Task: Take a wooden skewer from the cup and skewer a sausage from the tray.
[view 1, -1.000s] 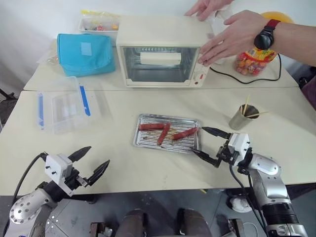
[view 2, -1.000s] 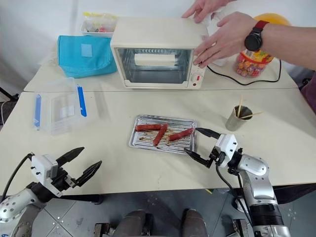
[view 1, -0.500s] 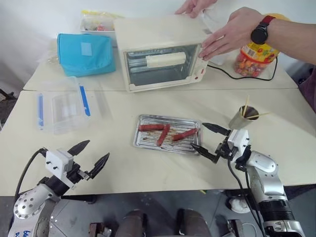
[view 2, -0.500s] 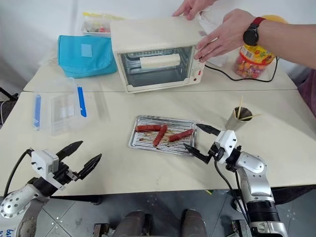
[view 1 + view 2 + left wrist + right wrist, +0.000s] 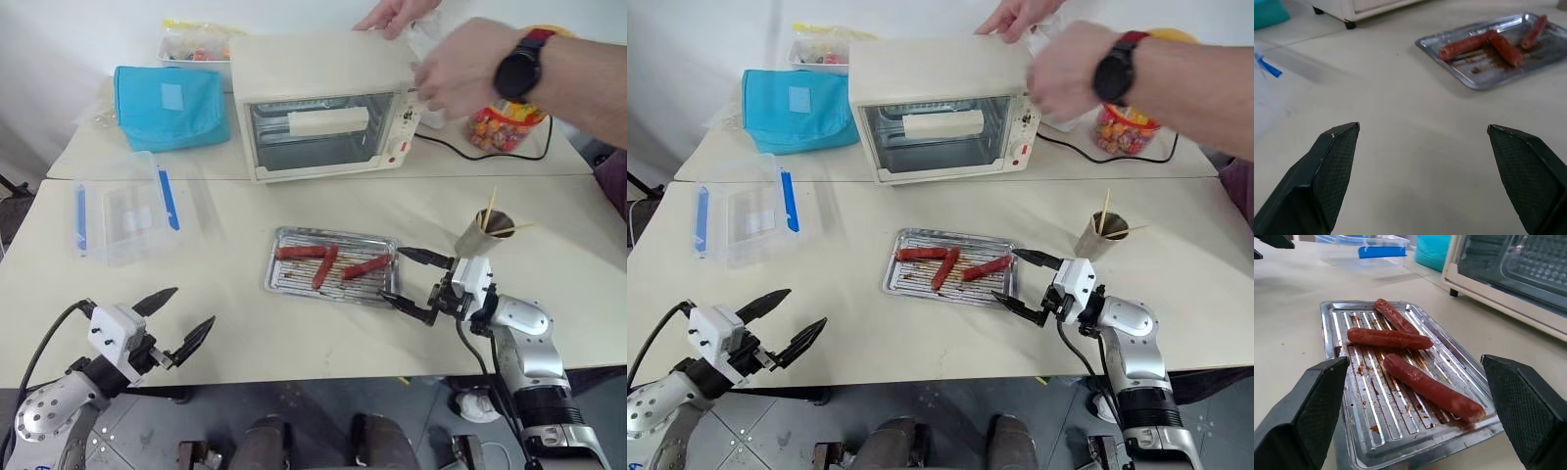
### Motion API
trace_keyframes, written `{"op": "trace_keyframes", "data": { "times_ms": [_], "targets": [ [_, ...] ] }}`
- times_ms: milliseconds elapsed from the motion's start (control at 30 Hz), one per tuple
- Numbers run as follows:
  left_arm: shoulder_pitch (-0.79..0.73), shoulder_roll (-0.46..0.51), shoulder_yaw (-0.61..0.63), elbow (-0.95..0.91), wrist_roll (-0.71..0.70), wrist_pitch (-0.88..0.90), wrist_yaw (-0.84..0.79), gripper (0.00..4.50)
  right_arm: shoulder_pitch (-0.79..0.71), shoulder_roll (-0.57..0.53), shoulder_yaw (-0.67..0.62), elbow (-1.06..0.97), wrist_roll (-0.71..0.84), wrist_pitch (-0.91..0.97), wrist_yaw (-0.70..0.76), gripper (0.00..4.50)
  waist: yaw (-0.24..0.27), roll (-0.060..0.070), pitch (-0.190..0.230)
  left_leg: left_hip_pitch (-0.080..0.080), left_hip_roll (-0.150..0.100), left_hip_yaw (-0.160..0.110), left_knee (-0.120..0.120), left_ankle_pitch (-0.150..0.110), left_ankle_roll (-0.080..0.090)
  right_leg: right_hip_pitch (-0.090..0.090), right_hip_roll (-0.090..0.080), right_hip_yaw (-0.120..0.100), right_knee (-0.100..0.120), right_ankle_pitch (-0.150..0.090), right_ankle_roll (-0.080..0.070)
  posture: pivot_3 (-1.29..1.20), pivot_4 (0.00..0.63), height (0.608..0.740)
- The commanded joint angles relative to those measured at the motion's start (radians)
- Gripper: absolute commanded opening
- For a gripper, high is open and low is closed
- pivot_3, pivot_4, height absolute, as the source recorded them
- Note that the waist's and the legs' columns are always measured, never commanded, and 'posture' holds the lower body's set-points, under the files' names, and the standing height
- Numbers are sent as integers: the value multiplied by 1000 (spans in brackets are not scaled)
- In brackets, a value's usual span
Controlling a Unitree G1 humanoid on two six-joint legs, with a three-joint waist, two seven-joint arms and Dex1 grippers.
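Observation:
A silver ridged tray (image 5: 284, 274) lies mid-table with three red-brown sausages (image 5: 366, 265) on it. The steel cup (image 5: 478, 235) stands to its right, with thin wooden skewers (image 5: 488, 209) sticking up out of it. My right gripper (image 5: 414, 283) hangs open at the tray's right edge, just in front of the cup, with nothing between its fingers. In the right wrist view the sausages (image 5: 1425, 386) lie straight ahead between the spread fingers. My left gripper (image 5: 174, 315) is open and empty near the table's front left edge.
A cream toaster oven (image 5: 328, 103) sits at the back, with a person's hands (image 5: 460, 64) on it. A candy jar (image 5: 506, 119) stands behind the cup. A clear plastic box with blue clips (image 5: 127, 208) and a teal bag (image 5: 168, 105) are at the left.
The person has turned the oven and lifted one hand off its side. My right gripper shifted slightly; the left gripper did too. Both stay open.

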Motion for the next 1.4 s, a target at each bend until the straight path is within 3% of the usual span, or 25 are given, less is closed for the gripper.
{"op": "trace_keyframes", "data": {
  "times_ms": [33, 367, 1400],
  "targets": [
    [2, 15, 12, -15, 21, -43, -16, 4426, -35, -9, -9, 46, 14, -48, 45, 4500, -1, 0, 0, 0, 0, 0, 0, 0, 0, 0, 0, 0, 0, 0, 0, 0, 150, 740],
    [41, -54, -29, -41, 61, -96, 17, 4426, -53, 10, -8, 90, 15, -55, 56, 4500, -1, 0, 0, 0, 1, 2, 0, 0, 0, 0, 0, 0, -3, 0, 0, 0, 150, 740],
    [59, -67, -34, -40, 68, -112, 39, 4426, 59, -41, -27, -87, 28, 50, -8, 4500, 1, 1, 0, 0, 1, 3, 0, 0, 0, 0, 0, 2, -4, 0, 0, 0, 150, 740]
  ]
}}
